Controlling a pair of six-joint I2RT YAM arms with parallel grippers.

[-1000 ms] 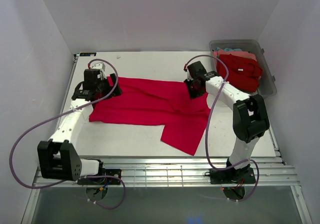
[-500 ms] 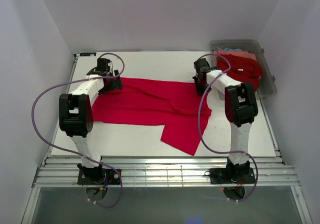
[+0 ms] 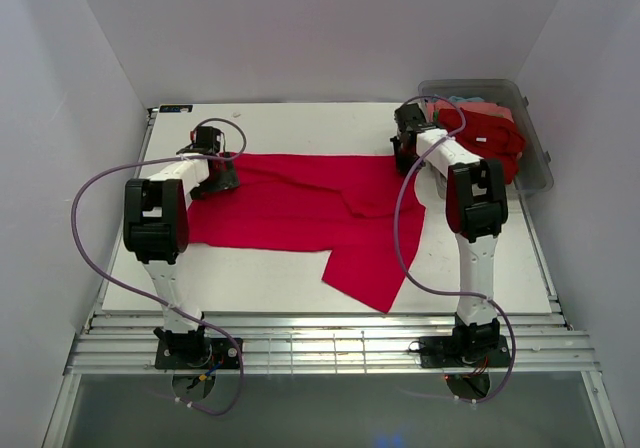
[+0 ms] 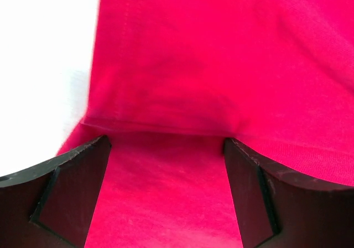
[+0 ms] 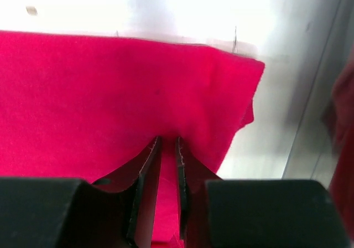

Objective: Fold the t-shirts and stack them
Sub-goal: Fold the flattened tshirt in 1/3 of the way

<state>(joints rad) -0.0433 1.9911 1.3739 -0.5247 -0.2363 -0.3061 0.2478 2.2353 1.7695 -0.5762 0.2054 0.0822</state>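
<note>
- The red t-shirt [image 3: 300,208] lies spread flat across the middle of the white surface [image 3: 300,128], running from one arm's tip to the other.
- One part of it reaches toward the near edge as a slanted flap, right of centre.
- Its far-left corner lies under the left pincer [image 3: 224,181], which sits low on the cloth.
- In the left wrist view that pincer [image 4: 166,148] has its fingers [image 4: 72,187] spread wide, with red fabric [image 4: 221,65] lying between them and a raised fold of the cloth just ahead of the tips; nothing is clamped.
- The shirt's far-right corner is at the right pincer [image 3: 402,160], close to the bin.
- In the right wrist view this pincer [image 5: 167,143] is closed, its two fingers [image 5: 144,176] nearly meeting, with the red cloth [image 5: 110,93] lying flat beneath them near the garment's edge and corner, not yet caught.
- Beyond that corner lies bare white surface.
- A clear plastic bin [image 3: 541,156] stands at the far right corner of the surface, just beside the right arm.
- The bin holds crumpled red garments [image 3: 485,138], with a bit of light blue cloth [image 3: 462,99] showing at its far side.
</note>
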